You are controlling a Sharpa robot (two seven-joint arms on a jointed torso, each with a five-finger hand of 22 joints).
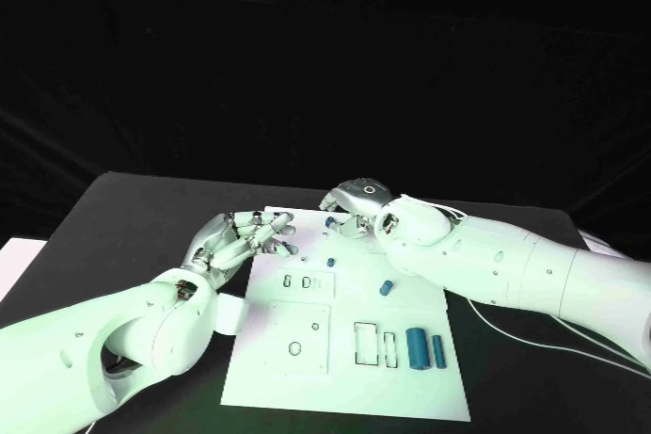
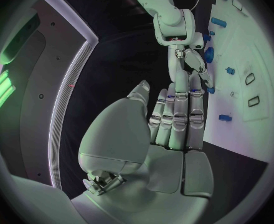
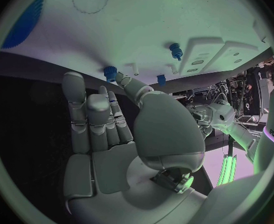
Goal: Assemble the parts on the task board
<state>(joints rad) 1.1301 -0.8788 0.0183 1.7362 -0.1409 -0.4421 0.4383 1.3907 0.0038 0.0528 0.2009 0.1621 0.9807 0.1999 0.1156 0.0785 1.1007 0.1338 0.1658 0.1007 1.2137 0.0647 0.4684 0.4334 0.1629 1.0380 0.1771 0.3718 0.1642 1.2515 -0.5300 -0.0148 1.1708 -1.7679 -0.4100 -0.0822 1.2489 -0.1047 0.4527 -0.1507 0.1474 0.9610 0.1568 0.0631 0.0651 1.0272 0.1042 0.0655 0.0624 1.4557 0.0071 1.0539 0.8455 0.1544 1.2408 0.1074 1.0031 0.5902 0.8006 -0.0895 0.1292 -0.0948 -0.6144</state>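
The white task board (image 1: 292, 359) lies in the middle of the black table. Blue parts rest on it: a small peg (image 1: 330, 262), a short cylinder (image 1: 387, 287) and two larger cylinders (image 1: 418, 349) side by side near the right edge. My left hand (image 1: 245, 238) hovers at the board's far left corner, its fingers (image 2: 177, 109) stretched out and holding nothing. My right hand (image 1: 356, 206) is at the board's far edge. One of its fingertips (image 3: 122, 77) sits right beside a small blue part (image 3: 110, 73) standing on the board, while the other fingers are extended.
Outlined slots (image 1: 369, 344) and recessed pockets (image 1: 309, 281) mark the board. Black table (image 1: 122, 217) surrounds it on all sides. A thin cable (image 1: 522, 332) trails from my right arm over the table at the right.
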